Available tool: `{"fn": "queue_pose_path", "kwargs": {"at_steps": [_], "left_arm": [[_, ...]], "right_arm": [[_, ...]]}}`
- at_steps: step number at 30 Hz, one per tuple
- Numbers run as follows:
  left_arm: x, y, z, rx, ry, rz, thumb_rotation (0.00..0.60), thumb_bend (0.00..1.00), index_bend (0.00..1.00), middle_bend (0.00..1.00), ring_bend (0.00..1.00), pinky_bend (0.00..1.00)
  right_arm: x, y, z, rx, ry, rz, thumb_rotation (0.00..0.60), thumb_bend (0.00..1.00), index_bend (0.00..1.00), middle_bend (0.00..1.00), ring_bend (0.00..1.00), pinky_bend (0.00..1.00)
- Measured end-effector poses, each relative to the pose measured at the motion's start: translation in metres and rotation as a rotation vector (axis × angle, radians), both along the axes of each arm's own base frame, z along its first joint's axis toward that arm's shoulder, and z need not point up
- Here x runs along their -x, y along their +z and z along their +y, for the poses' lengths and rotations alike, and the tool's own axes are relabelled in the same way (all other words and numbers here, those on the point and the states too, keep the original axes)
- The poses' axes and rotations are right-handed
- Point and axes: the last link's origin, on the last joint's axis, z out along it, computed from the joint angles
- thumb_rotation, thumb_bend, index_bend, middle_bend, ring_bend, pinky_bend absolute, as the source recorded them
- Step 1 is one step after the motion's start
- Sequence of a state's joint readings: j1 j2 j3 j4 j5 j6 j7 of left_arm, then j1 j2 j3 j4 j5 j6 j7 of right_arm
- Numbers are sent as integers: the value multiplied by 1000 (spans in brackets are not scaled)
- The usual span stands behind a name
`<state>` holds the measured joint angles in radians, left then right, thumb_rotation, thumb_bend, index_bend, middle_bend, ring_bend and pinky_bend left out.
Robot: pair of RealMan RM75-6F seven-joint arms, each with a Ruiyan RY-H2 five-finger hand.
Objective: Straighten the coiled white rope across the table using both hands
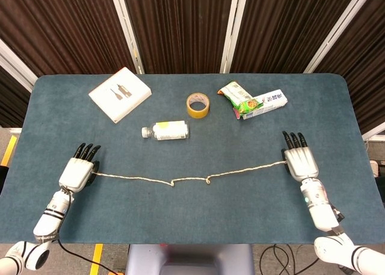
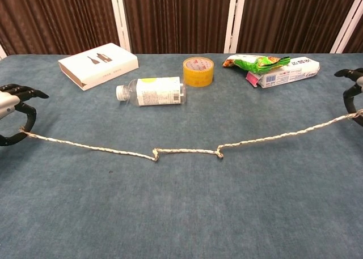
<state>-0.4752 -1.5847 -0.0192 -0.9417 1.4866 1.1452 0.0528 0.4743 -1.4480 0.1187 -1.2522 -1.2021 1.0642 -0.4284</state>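
The white rope (image 1: pixel 190 179) (image 2: pixel 187 151) lies stretched across the near part of the table, with two small kinks near its middle. My left hand (image 1: pixel 77 171) (image 2: pixel 12 114) pinches the rope's left end near the table's left side. My right hand (image 1: pixel 299 162) (image 2: pixel 353 94) pinches the right end; in the chest view only its dark fingers show at the frame's right edge. The rope rises slightly toward the right hand.
Behind the rope lie a clear plastic bottle (image 1: pixel 166 130) (image 2: pixel 151 92), a yellow tape roll (image 1: pixel 198 105) (image 2: pixel 198 71), a white box (image 1: pixel 120 94) (image 2: pixel 97 64), a green snack bag (image 1: pixel 236 95) and a white packet (image 1: pixel 269 100) (image 2: pixel 286 71).
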Motion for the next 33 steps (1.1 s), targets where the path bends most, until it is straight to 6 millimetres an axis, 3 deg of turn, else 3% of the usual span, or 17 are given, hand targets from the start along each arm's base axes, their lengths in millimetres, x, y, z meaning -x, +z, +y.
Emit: {"fn": "queue_pose_path", "kwargs": {"at_steps": [12, 33], "left_arm": [[1, -3, 3, 5, 6, 23, 600, 522, 692, 84, 0, 48], [5, -8, 1, 19, 20, 43, 600, 539, 692, 86, 0, 49]], "right_arm": [[30, 18, 0, 24, -80, -16, 600, 614, 832, 110, 0, 0], [73, 30, 5, 47, -186, 6, 600, 614, 832, 110, 0, 0]]}}
